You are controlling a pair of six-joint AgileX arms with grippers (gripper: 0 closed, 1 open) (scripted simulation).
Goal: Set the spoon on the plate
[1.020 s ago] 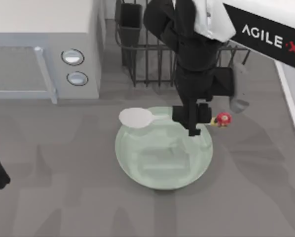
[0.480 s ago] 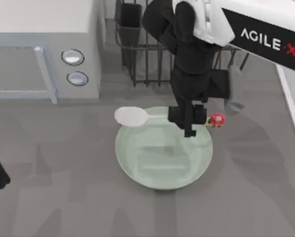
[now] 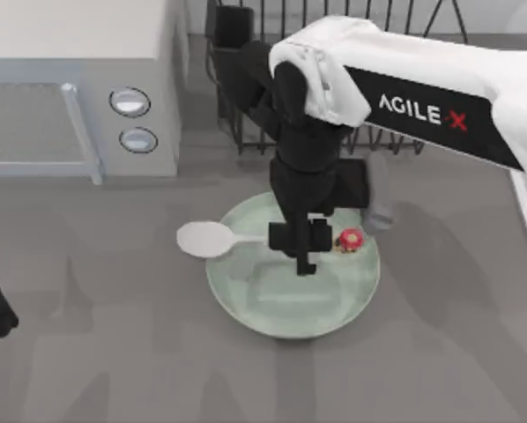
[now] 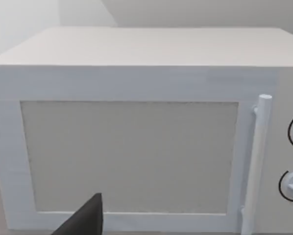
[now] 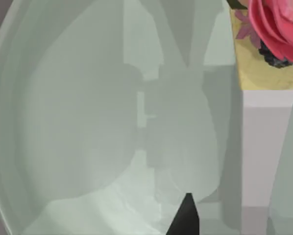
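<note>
Right gripper (image 3: 305, 240) fingers clamped on the spoon (image 3: 209, 238) handle above the plate (image 3: 263, 304); spoon bowl overhangs the plate's left rim. Left gripper (image 4: 85, 220) parked facing the microwave (image 4: 136, 122); finger state indeterminable.

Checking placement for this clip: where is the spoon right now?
In the top view the spoon lies across the plate's upper-left rim, bowl jutting past it, red ornament over the plate, with the right gripper on its handle.
</note>
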